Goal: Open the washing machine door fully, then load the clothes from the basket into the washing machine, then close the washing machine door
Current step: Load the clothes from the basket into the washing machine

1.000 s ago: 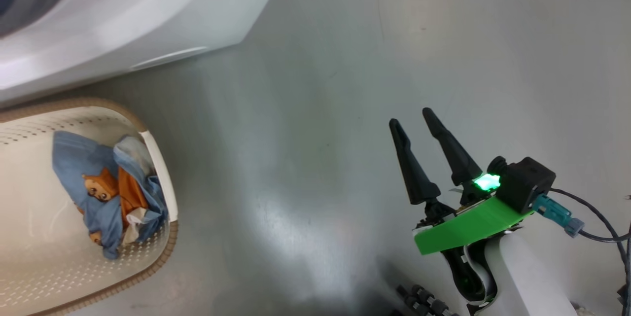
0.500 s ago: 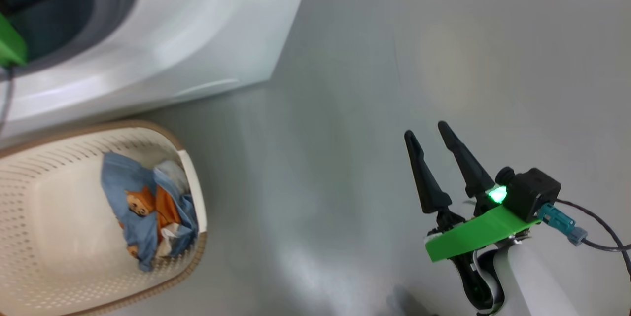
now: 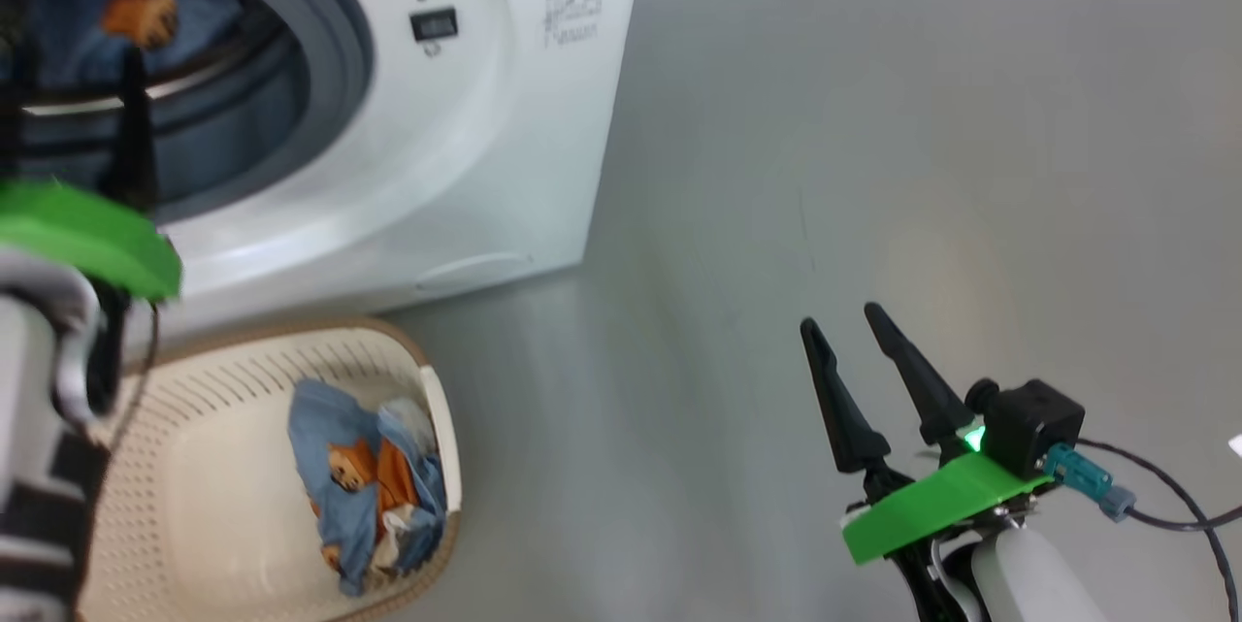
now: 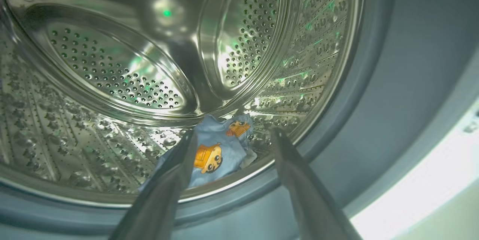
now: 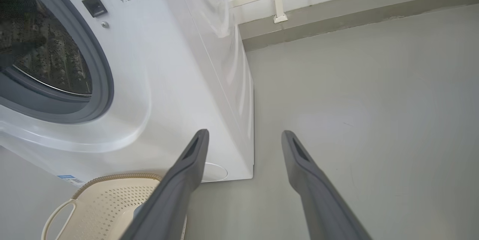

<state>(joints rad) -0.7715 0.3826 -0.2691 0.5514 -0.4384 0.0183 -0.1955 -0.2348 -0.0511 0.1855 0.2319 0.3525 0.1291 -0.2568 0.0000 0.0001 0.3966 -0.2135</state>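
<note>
The washing machine (image 3: 456, 147) stands with its mouth open; its door is out of view. My left gripper (image 4: 234, 132) reaches into the mouth, open, with nothing between its fingers. A light blue bear-print garment (image 4: 215, 154) lies loose on the steel drum (image 4: 112, 64) floor just beyond the tips. In the head view both left fingers stand before the opening. More of the clothes (image 3: 369, 486) lie in the cream basket (image 3: 194, 506) on the floor in front of the washer. My right gripper (image 3: 842, 318) hovers open and empty over the floor to the right.
The grey rubber gasket (image 4: 393, 82) rings the drum. A round cap (image 5: 215, 172) and a blue label (image 5: 67, 177) sit low on the washer's front, with the basket's rim (image 5: 112, 177) below. Grey floor (image 5: 355, 101) runs right to a wall ledge (image 5: 336, 15).
The head camera has swung, bringing the washer's open mouth and my left arm into view. A bear-print garment now shows in the drum. My right gripper holds its open pose.
</note>
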